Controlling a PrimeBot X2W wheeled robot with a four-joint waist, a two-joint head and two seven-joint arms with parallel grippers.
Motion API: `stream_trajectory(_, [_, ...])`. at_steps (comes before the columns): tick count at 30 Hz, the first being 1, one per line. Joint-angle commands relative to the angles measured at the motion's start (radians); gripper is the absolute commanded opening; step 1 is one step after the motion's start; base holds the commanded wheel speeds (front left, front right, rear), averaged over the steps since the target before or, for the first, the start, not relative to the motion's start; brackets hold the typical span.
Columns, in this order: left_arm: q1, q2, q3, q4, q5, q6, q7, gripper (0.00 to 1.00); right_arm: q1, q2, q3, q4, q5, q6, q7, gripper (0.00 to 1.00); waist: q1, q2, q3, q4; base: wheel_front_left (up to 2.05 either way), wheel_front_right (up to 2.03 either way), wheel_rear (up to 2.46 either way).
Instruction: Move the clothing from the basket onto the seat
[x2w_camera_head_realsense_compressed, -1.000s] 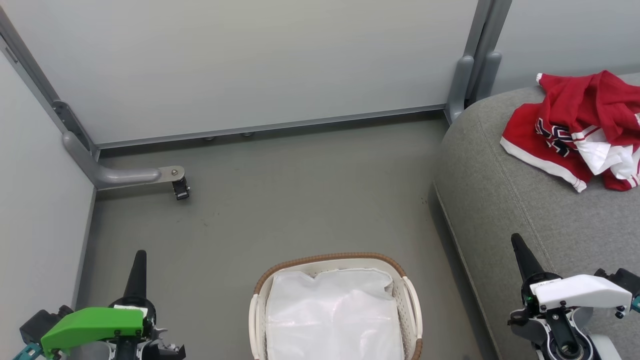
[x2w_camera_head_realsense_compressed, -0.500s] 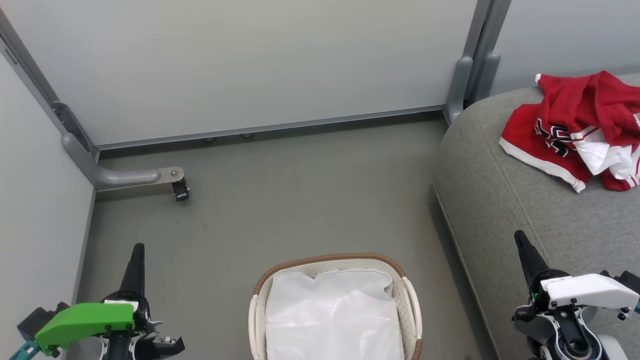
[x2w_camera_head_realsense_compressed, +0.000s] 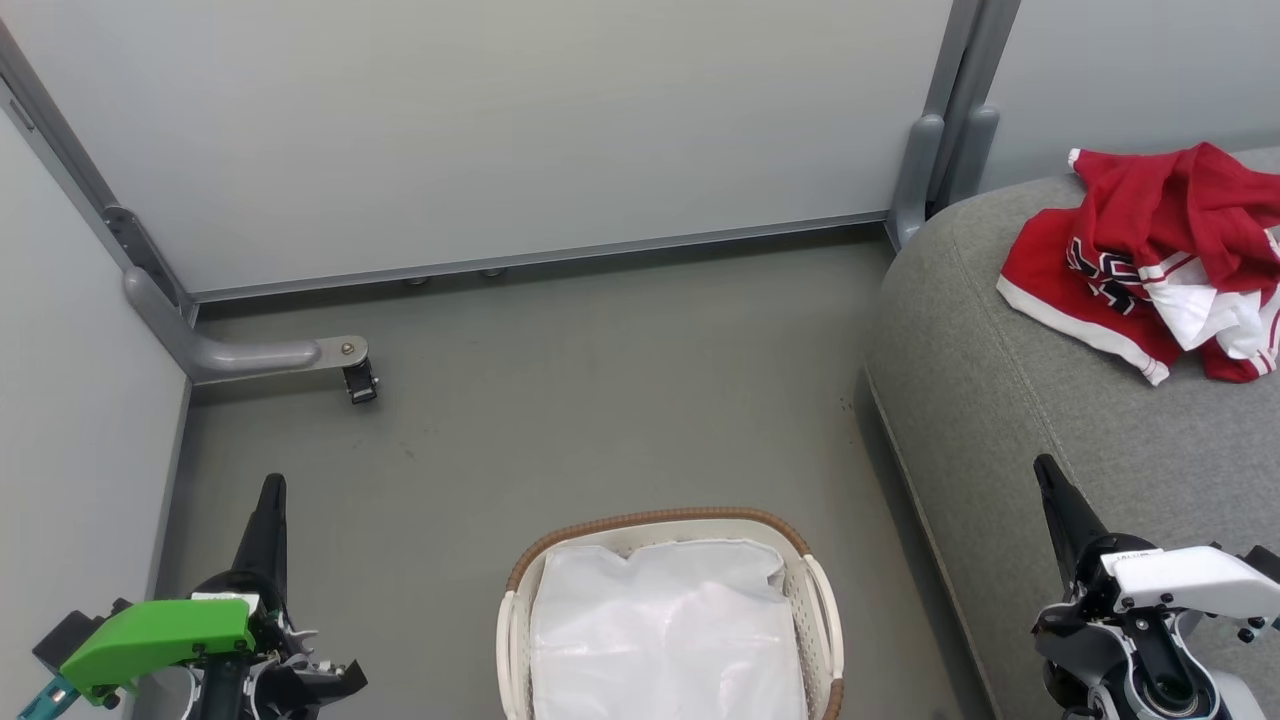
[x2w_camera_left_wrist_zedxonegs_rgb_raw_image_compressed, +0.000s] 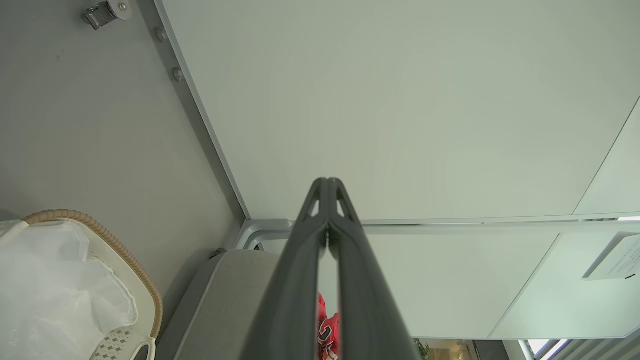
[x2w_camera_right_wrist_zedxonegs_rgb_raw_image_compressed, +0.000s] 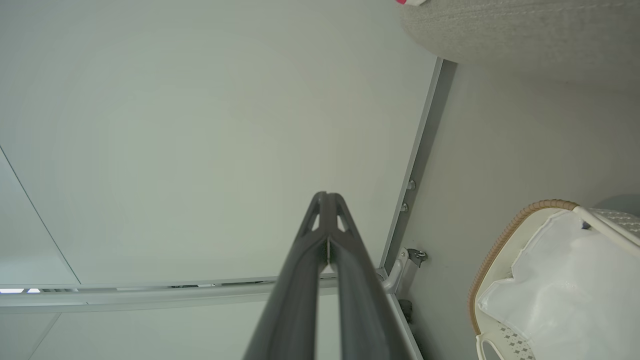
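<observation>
The red clothing (x2w_camera_head_realsense_compressed: 1150, 240) with white trim lies crumpled on the grey seat (x2w_camera_head_realsense_compressed: 1040, 420) at the upper right; a scrap of it (x2w_camera_left_wrist_zedxonegs_rgb_raw_image_compressed: 327, 332) shows between my left fingers in the left wrist view. The cream basket (x2w_camera_head_realsense_compressed: 825, 620) with its brown rim stands on the floor at bottom centre, holding just its white liner (x2w_camera_head_realsense_compressed: 665, 630). My left gripper (x2w_camera_head_realsense_compressed: 271, 485) is shut and empty at the lower left, left of the basket. My right gripper (x2w_camera_head_realsense_compressed: 1045, 466) is shut and empty over the seat's front edge. The basket (x2w_camera_left_wrist_zedxonegs_rgb_raw_image_compressed: 140, 280) (x2w_camera_right_wrist_zedxonegs_rgb_raw_image_compressed: 505, 235) also appears in both wrist views.
Pale partition panels (x2w_camera_head_realsense_compressed: 500, 130) close off the far side and the left. A grey metal foot with a caster (x2w_camera_head_realsense_compressed: 350, 370) juts onto the floor at the left. A grey post (x2w_camera_head_realsense_compressed: 940, 150) stands beside the seat's far corner. Grey floor (x2w_camera_head_realsense_compressed: 600, 400) lies between panels and basket.
Both grippers have shifted slightly: the left one up and a bit left in the head view, the right one a little to the right. The clothing and basket stay put.
</observation>
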Motion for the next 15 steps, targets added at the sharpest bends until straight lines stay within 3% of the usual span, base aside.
stream_trajectory(1, [-0.019, 0.006, 0.006, -0.005, -0.02, -0.005, 0.005, 0.0, 0.001, -0.006, -0.005, -0.007, 0.022, 0.0, 0.007, 0.0, 0.0, -0.0001, 0.0, 0.0, 0.0, 0.0, 0.0])
stream_trajectory(15, [-0.021, 0.006, 0.01, -0.005, -0.055, -0.006, 0.016, 0.0, 0.002, -0.006, -0.011, -0.011, 0.06, 0.0, 0.017, 0.0, 0.0, -0.0001, -0.001, -0.001, 0.0, 0.0, 0.0])
